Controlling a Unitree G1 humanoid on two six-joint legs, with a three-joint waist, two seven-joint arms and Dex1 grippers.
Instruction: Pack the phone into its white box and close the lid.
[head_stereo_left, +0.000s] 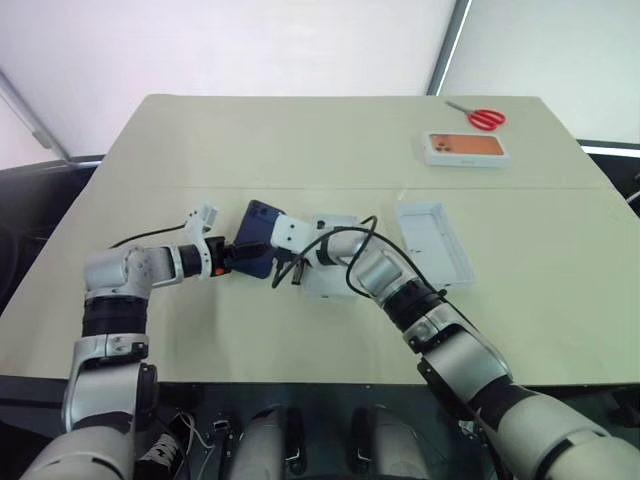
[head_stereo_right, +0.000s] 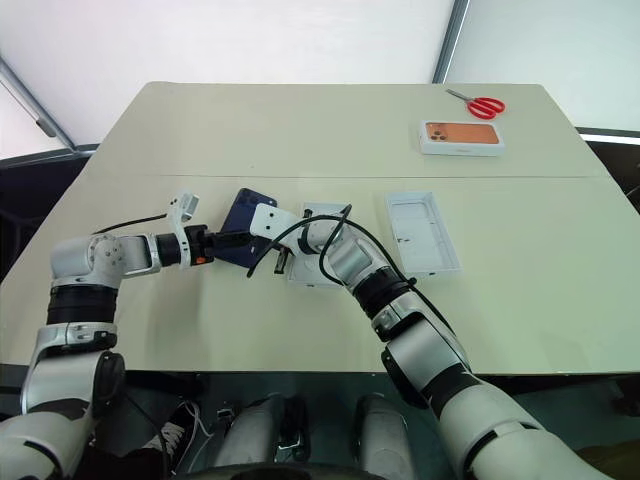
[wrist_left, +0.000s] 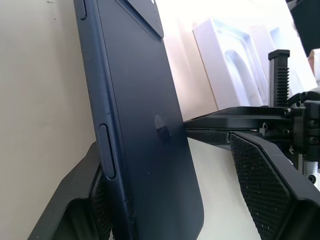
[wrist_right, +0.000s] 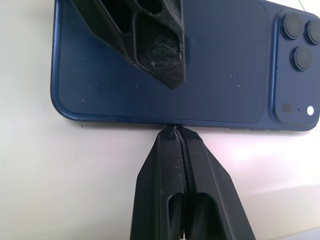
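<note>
both claws meet at the phone (wrist_right: 165, 70), left claw (wrist_left: 170, 200) straddling it.

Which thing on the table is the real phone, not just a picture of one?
Find the big beige table and the two robot arms meeting near its front. Between the left gripper and right gripper sits the phone: slim and dark navy, unlike the white boxes to its right.

I see a beige table (head_stereo_right: 300, 130). On it lie red scissors (head_stereo_right: 478, 103), an orange-printed box (head_stereo_right: 461, 137), the lid (head_stereo_right: 423, 232) and the white box (head_stereo_right: 312, 262).
</note>
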